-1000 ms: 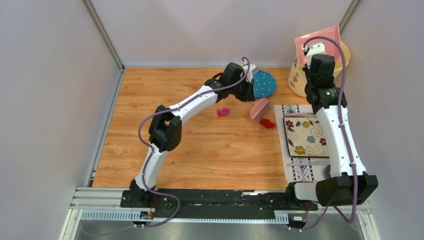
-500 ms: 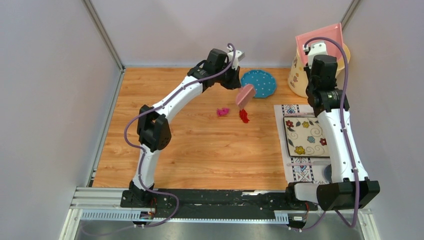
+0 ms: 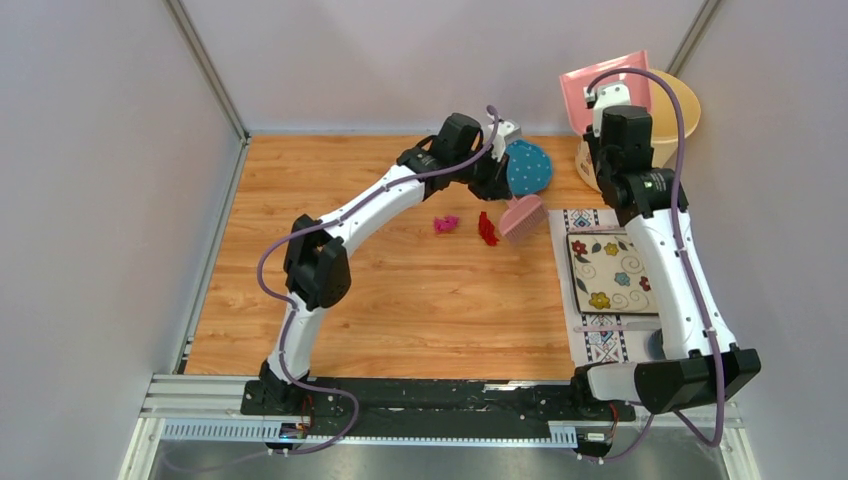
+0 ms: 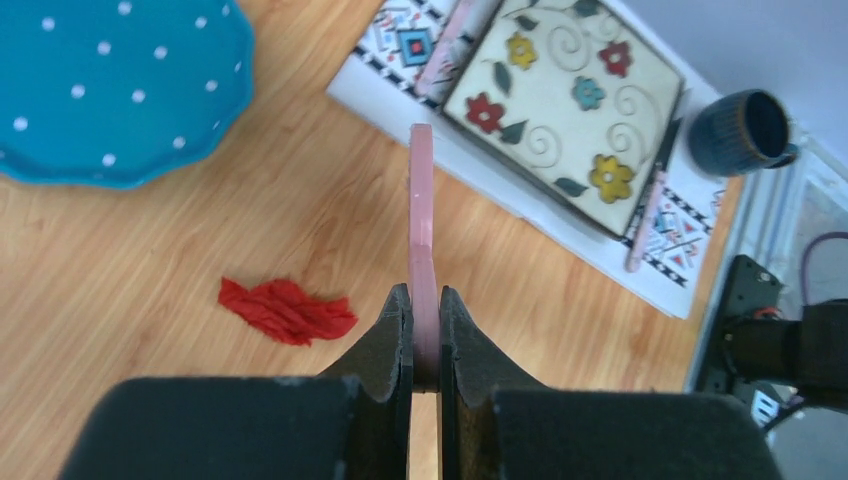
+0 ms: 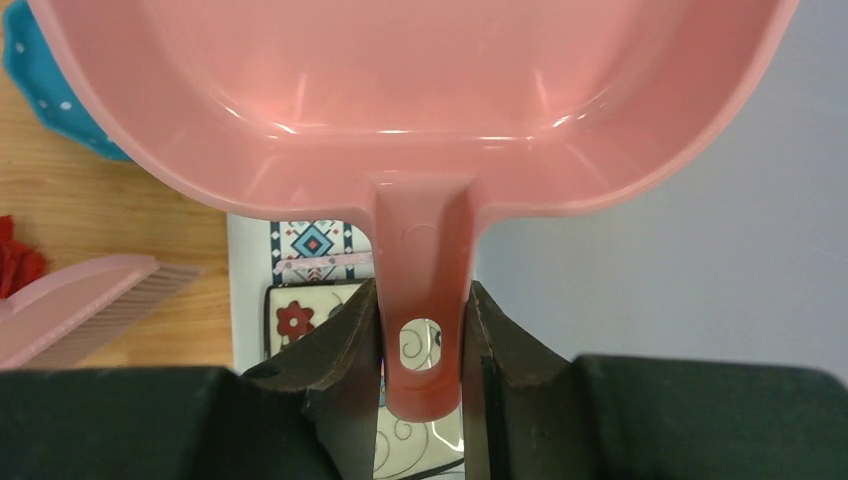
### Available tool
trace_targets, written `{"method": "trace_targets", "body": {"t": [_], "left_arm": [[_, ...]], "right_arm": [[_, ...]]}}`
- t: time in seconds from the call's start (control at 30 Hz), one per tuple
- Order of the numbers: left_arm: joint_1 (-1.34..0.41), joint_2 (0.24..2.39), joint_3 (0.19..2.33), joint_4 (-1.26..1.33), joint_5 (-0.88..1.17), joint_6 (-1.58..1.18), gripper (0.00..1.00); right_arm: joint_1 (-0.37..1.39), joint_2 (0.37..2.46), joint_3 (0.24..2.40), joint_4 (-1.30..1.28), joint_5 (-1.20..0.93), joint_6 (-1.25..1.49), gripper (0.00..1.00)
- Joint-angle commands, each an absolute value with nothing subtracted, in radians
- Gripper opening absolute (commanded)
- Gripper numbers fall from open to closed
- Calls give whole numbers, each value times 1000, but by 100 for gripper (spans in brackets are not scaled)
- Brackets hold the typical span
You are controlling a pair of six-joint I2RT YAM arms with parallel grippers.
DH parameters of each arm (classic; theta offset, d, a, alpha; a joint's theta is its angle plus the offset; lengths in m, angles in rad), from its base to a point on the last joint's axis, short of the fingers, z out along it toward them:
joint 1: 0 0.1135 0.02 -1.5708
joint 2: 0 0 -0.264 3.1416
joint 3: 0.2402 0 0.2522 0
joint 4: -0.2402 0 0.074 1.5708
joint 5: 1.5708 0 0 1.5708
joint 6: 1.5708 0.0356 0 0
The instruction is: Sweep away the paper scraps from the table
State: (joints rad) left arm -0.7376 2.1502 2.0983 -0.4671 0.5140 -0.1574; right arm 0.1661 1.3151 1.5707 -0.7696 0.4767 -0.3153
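Observation:
Two paper scraps lie on the wood table point(image 3: 350, 300): a red one point(image 3: 487, 229) point(image 4: 285, 310) and a magenta one point(image 3: 446, 223) to its left. My left gripper point(image 3: 494, 178) point(image 4: 424, 322) is shut on the handle of a pale pink hand brush point(image 3: 522, 216) point(image 4: 421, 220). The brush head is low over the table, just right of the red scrap. My right gripper point(image 3: 605, 103) point(image 5: 420, 335) is shut on the handle of a pink dustpan point(image 3: 592, 88) point(image 5: 400, 100). It holds the pan high at the back right, over a cream bin point(image 3: 672, 112).
A blue dotted plate point(image 3: 530, 167) point(image 4: 110, 90) lies behind the brush. On the right, a white patterned placemat point(image 3: 590, 335) carries a flowered square plate point(image 3: 612, 272) point(image 4: 565, 100). A dark mug point(image 4: 745, 130) stands at the mat's near end. Grey walls enclose the table.
The brush swept left, carrying the red scrap from beside the placemat toward the magenta one, then came back to the scrap's right. The right arm shifted the dustpan slightly left.

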Motion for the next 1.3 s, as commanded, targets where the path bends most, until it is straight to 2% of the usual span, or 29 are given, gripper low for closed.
{"method": "trace_targets", "body": {"t": [0.0,0.1,0.4,0.7,0.87,0.97,1.1,1.27], "left_arm": [[-693,2187,2068,-422,440,-123,0],[-664,2180,2046,-440,448,-75,0],[-525,2014,1737,-437,480,-49,0],[-396,1832,1516,-419,607,-60,0],[-388,1761,1542,-437,710,-107,0],[-390,1752,1640,-494,719,-97,0],[-373,1759,1756,-563,637,-54,0],[-351,1769,1761,-581,462,64,0]], "right_arm": [[201,1336,1612,-822,443,-255,0],[225,1345,1620,-842,433,-236,0],[350,1437,1703,-1037,378,-186,0],[446,1408,1563,-1123,88,-84,0],[457,1402,1467,-1140,-40,-52,0],[456,1425,1418,-1161,-78,-32,0],[460,1469,1379,-1195,-124,-6,0],[480,1493,1335,-1163,-146,21,0]]}}
